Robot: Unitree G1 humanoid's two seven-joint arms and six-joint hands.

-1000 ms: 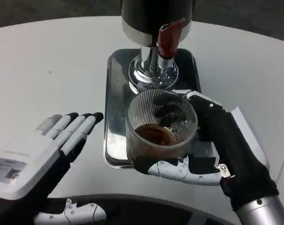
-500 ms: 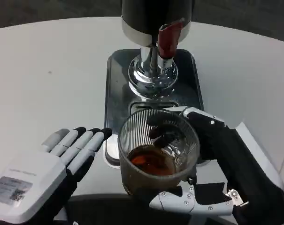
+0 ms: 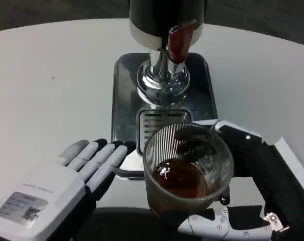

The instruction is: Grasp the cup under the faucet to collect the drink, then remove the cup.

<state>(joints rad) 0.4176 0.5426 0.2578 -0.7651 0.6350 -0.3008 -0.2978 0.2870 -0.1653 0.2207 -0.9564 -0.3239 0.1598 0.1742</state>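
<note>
Since the earlier frame, your right hand is carrying the cup away from the faucet, toward the lower right of the frame; the cup is now sitting past the tray's near edge, exposing the slotted drain grate. You are looking at one ribbed glass cup holding brown drink, one dispenser with one red faucet handle, one steel tray and two hands. Your right hand is grasping the cup, fingers wrapping its far side and thumb pressing against its near side. Your left hand is held in the air palm down at lower left, fingers released and extended together, tips pointing toward the tray corner and holding nothing.
</note>
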